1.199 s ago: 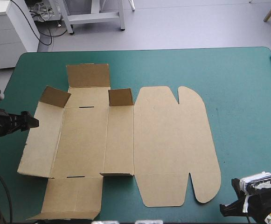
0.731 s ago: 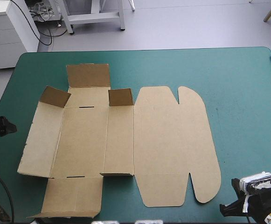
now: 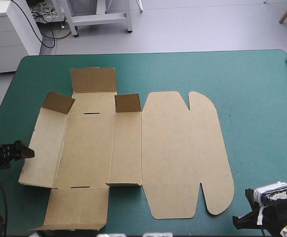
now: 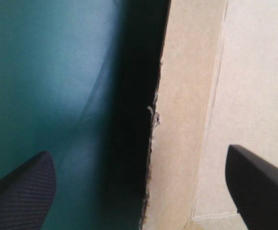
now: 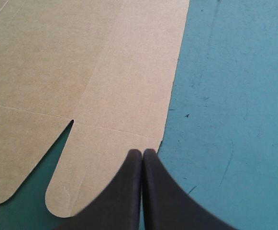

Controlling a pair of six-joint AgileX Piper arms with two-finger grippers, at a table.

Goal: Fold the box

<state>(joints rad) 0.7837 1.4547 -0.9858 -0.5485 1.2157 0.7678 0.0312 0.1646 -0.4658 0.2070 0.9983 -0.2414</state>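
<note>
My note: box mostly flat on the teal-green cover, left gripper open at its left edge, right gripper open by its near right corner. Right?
Not quite. The right gripper is shut: the right wrist view shows its fingers meeting in one pointed arch. The box does lie mostly flat on the cover, the left gripper open at its left edge.

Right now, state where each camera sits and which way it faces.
High view: above and behind the robot, facing forward and down on the teal-green table and brown box; the left claw and right arm show.
Left wrist view: above the left wrist, facing along the open left claw at the box's left edge.
Right wrist view: above the right wrist, facing past the shut right claw at the box's rounded tab.
Shared: all show the box.
</note>
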